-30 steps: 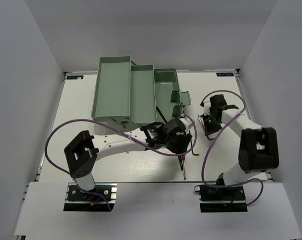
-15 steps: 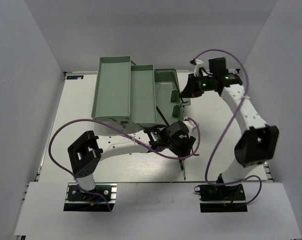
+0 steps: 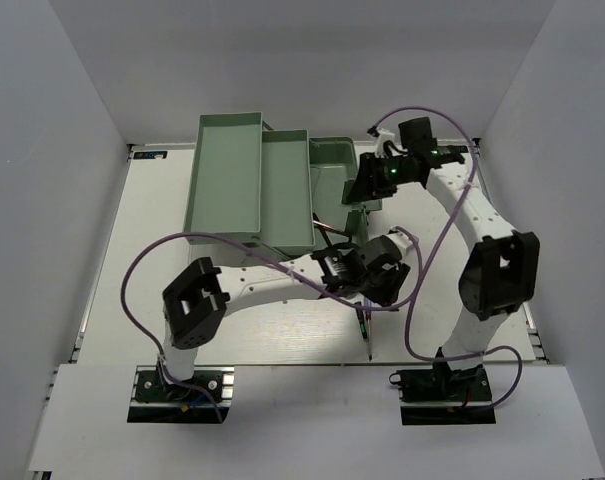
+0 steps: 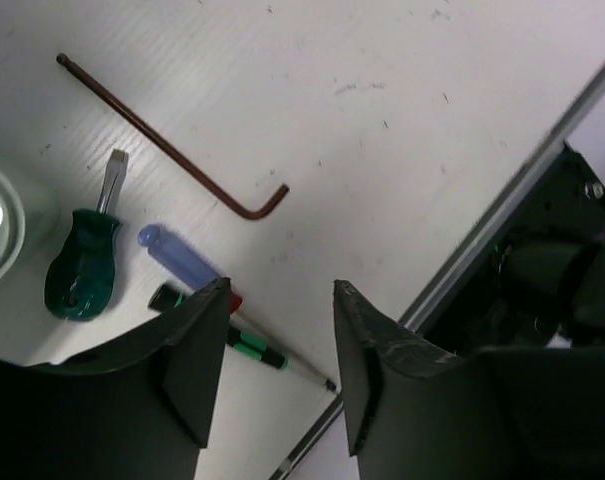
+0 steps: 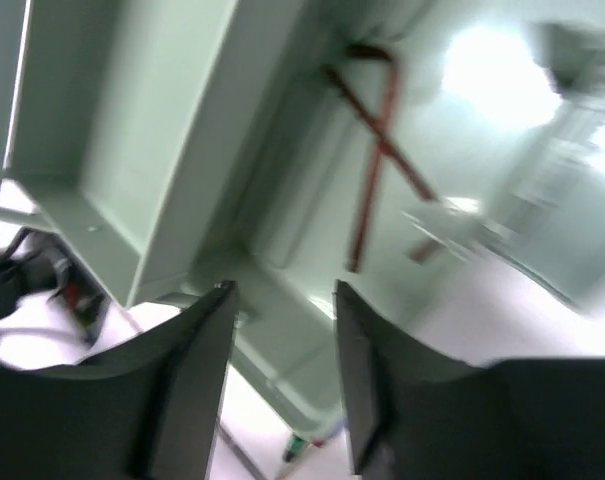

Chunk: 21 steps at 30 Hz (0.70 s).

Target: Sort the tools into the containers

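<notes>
Finds the left tool (image 4: 279, 295) spread wide and gripping nothing, over the counter (image 4: 402, 90) and right among the loose tools. Puts the green-handled precision screwdriver (image 4: 250, 343) closest: partly under one finger, long axis slanting across the gap between the fingers, metal tip toward the other finger. Sets the purple-handled screwdriver (image 4: 177, 255) just beyond that same fingertip, roughly parallel and just beside the first. Further out to that side, the stubby green screwdriver (image 4: 80, 268), blade pointing ahead of the tool. Ahead of the fingertips, apart from the rest, one hex key (image 4: 167, 135), long arm diagonal, short bend nearest the tool.

Judged nearer for any of these four: the left arm, by far. Probably calls for little more than a turn of the wrist to square the jaws across the slim shaft.

Shows the right tool (image 5: 282, 292) likewise open and empty, above the toolbox (image 5: 152, 130), well apart from the loose tools. Below and ahead of it, in the deep base (image 5: 462, 110), two crossed hex keys (image 5: 380, 150), blurred. In the shallow trays (image 3: 242, 175), nothing visible from above.
</notes>
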Each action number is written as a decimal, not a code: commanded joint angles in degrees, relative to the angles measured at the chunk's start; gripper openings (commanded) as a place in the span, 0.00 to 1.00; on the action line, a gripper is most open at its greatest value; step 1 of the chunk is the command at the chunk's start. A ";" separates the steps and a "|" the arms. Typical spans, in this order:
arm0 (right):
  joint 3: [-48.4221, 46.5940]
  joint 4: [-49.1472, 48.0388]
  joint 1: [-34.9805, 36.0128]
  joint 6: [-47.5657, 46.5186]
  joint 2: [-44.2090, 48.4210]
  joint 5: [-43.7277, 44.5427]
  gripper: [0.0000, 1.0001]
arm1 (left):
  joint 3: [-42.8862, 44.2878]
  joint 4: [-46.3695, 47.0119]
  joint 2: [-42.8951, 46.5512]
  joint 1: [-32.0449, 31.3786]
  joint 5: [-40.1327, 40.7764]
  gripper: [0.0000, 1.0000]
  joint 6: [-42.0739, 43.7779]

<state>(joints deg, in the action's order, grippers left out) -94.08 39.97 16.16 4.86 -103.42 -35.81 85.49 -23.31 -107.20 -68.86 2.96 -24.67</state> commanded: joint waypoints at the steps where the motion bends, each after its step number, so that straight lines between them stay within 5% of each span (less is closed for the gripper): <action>1: -2.25 2.74 -3.58 -2.31 7.34 11.09 0.48 | 6.69 -5.33 -3.88 -0.92 5.02 0.55 -2.22; 3: 0.28 3.54 -5.17 -2.23 9.89 20.54 0.46 | 11.78 -9.20 -7.93 -0.92 6.17 0.55 -3.19; 7: 7.58 2.93 -13.24 -2.14 14.63 25.35 0.45 | 20.47 -14.47 -14.08 -0.92 7.76 0.53 -5.04; 21: 21.13 1.96 -29.17 -2.14 22.73 15.34 0.45 | 29.73 -21.87 -25.69 -0.31 13.21 0.45 -12.42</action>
<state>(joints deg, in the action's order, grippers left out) -73.21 42.33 -11.86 3.42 -84.27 -16.97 112.64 -43.59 -132.64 -69.41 13.89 -34.96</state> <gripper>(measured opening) 0.449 0.453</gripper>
